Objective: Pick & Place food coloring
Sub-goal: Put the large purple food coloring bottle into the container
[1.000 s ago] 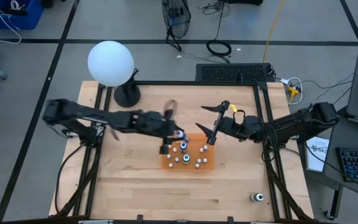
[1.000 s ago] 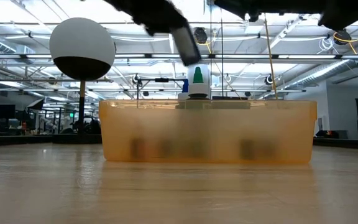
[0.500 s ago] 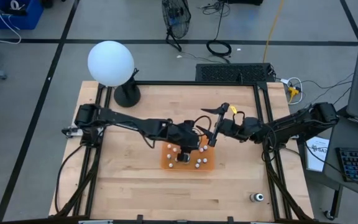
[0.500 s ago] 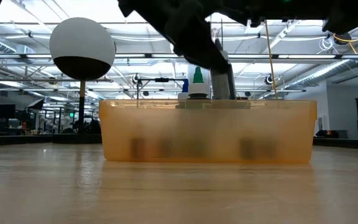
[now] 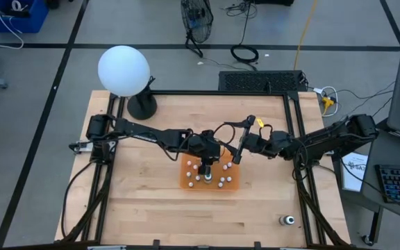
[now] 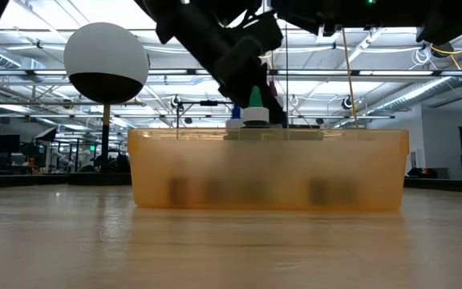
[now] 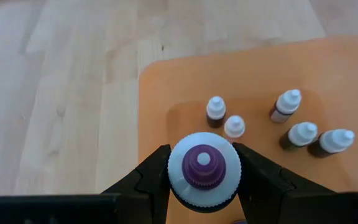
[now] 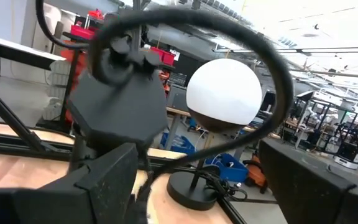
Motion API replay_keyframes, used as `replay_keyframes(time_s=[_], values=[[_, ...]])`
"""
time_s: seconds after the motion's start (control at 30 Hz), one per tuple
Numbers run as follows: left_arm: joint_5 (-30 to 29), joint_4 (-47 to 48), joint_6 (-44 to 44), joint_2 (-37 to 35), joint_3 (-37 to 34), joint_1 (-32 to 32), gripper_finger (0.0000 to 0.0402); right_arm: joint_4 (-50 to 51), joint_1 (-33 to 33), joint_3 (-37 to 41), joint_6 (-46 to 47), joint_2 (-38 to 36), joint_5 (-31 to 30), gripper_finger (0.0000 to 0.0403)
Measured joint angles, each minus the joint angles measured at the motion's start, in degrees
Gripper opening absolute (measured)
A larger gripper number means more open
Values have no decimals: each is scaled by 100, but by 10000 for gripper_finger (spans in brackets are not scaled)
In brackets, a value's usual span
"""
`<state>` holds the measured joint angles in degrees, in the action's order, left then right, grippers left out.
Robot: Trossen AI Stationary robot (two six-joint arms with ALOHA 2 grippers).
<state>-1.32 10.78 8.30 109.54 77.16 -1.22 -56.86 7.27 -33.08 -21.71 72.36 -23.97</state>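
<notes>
The orange tray (image 5: 185, 182) sits mid-table and holds several small white-capped food coloring bottles (image 7: 286, 106). My left gripper (image 5: 205, 162) hangs over the tray, shut on a bottle with a white cap and purple tip (image 7: 204, 168). In the low view a green-tipped bottle (image 6: 255, 108) stands above the tray wall (image 6: 267, 172), with my left gripper's dark body just behind it. My right gripper (image 5: 239, 142) hovers open beside the tray's far right corner and touches nothing. One more bottle (image 5: 288, 221) stands alone near the table's near right corner. My left gripper pinches the purple-tipped bottle by the sides of its white cap (image 7: 178, 169) between its two fingers (image 7: 157, 171), coming from above and pointing down. The bottle stands upright in the hold, over the tray floor (image 7: 166, 93). Whether its base rests on the tray I cannot tell.
A big white globe lamp (image 5: 123, 69) on a black base stands at the table's far left corner. Bare wood lies around the tray (image 7: 73, 93) on its left and near sides. The right arm crowds the tray's far right side.
My left gripper, holding the purple-tipped bottle, has swung from just left of the tray toward the right, over the tray, and come down into it. The arm has stretched out across the table. The right arm has kept still.
</notes>
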Motion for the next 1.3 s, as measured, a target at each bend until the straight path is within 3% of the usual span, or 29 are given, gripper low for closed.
replay_keyframes(time_s=[0.67,1.3], values=[[437,-312,-115,0,-220,-46,148,-90,2,0,0,0,4,318],[273,-487,-288,389,-215,-189,148,-143,2,-4,0,0,22,318]])
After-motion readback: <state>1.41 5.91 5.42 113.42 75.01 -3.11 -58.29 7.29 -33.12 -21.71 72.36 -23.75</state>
